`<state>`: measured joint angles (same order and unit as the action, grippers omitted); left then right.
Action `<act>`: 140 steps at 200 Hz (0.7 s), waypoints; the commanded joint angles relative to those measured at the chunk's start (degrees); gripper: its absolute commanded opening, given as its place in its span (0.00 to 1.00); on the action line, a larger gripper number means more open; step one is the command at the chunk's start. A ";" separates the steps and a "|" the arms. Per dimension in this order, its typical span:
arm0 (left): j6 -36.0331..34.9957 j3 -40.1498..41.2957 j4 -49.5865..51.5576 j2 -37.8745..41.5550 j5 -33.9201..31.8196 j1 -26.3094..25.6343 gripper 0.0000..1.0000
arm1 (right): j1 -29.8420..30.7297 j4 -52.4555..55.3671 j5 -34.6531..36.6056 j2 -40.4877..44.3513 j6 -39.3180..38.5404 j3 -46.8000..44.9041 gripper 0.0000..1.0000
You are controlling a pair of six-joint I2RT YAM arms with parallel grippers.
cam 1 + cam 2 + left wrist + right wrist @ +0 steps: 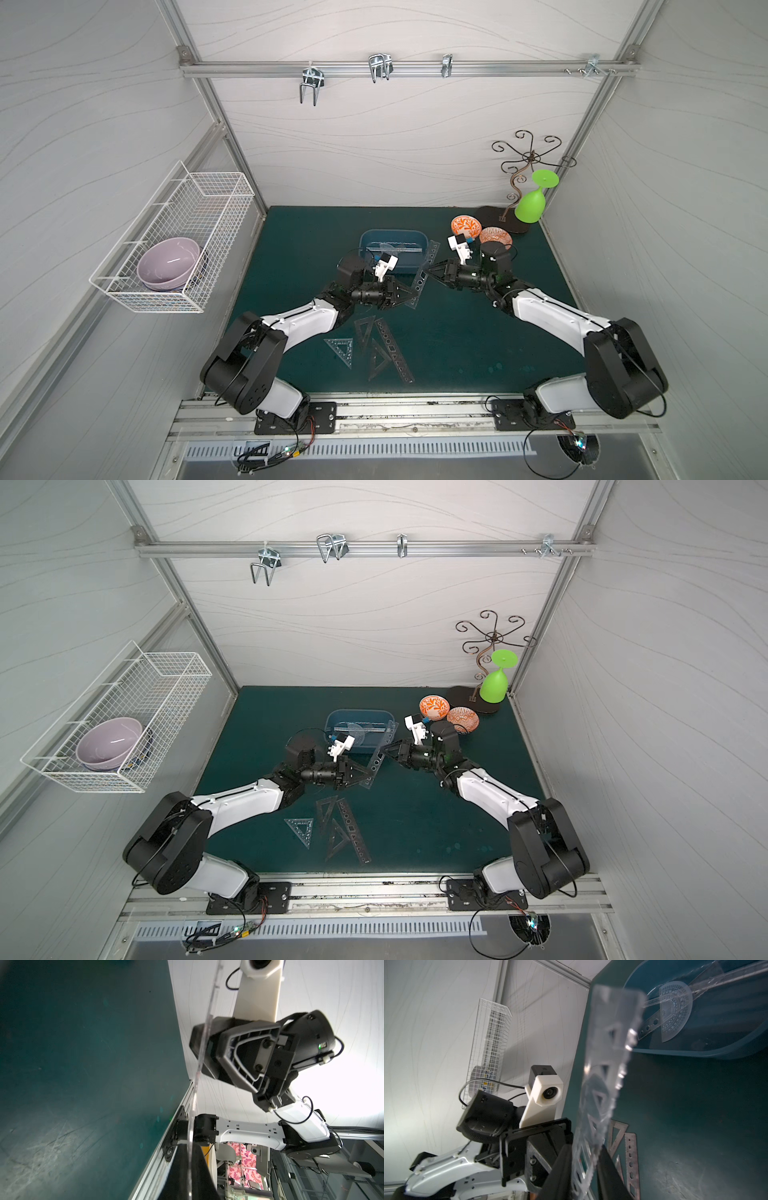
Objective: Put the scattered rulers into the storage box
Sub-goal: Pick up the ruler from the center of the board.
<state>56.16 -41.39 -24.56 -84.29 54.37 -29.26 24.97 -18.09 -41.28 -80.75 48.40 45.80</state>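
A clear stencil strip [608, 1053] fills the right wrist view, cut-outs showing; the left wrist view gives only its thin edge; its long axis runs from the left hand [409, 297], clamped on the near end, toward the right corner of the storage box [392, 231]; the right hand [429, 272] flanks it, whether gripping I cannot tell; a protractor [675, 1012] lies in the box.
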 commanded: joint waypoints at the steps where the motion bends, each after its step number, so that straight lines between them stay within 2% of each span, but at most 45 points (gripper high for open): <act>1: -11.77 -6.98 17.11 2.15 6.09 -0.19 0.00 | -4.42 7.10 -8.03 -1.12 -8.70 4.37 0.47; 12: -17.61 -9.53 24.88 2.75 8.31 -0.19 0.00 | -6.84 10.46 -11.01 -1.34 -11.05 5.37 0.53; 23: -21.94 -11.02 30.24 3.44 10.05 -0.07 0.00 | -9.15 12.10 -14.16 -1.22 -11.78 5.75 0.55; 47: -29.48 -12.92 39.30 4.22 11.33 1.00 0.00 | -11.73 6.47 -18.68 -1.32 -6.60 4.43 0.55; 83: -30.58 -12.43 39.94 5.53 11.84 2.19 0.00 | -11.79 -1.86 -22.07 -3.76 0.69 4.47 0.49; 140: -29.88 -12.07 39.63 5.46 10.55 2.62 0.00 | -11.24 -3.02 -23.23 -3.40 1.87 3.53 0.38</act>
<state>27.88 -52.42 15.16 -80.01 64.31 -26.87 13.15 -18.63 -62.28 -84.25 49.10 50.22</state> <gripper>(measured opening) 0.069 0.405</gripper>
